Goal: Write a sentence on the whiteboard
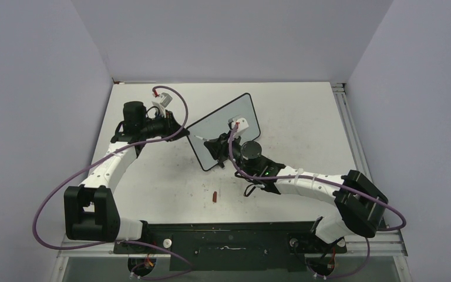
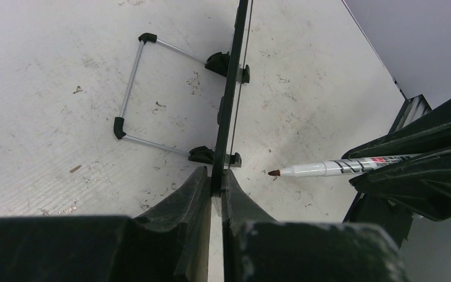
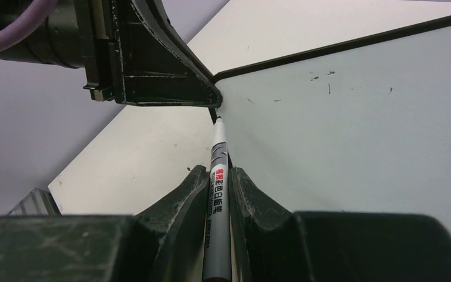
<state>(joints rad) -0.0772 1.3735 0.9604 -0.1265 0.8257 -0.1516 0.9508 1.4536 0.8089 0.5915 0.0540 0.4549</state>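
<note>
- From above: my left fingers (image 1: 178, 126) are closed on the left edge of the whiteboard (image 1: 235, 114), which stands tilted mid-surface (image 1: 305, 117). My right fingers (image 1: 217, 145) sit in front of the board, clear of it, gripping the marker (image 1: 201, 137). A small red piece, probably the cap (image 1: 214, 196), lies loose on the surface near my arms. Risk as I judge it: the two arms are crowded at the same corner, so a stroke toward the left could knock one set of fingers into the other.
- Left wrist: my left fingers (image 2: 191, 197) pinch the whiteboard (image 2: 230, 111) edge-on, the board running straight out from between them, its wire stand (image 2: 130, 94) on one side. The marker (image 2: 329, 168) points at the other side, its tip apart from the face. If I press hard with the pen, the thin board could pivot or slip in this edge grip.
- Right wrist: my right fingers (image 3: 191, 194) clamp the marker (image 3: 217, 194) along its barrel. Its tip sits right at the board's corner, just below my left fingers (image 3: 158, 70). The whiteboard (image 3: 358, 129) spreads to the right, bare but for a few dark specks (image 3: 323, 75); I see no sentence yet. Starting this close to the corner, the tip could run off the frame or mark my left fingers.
</note>
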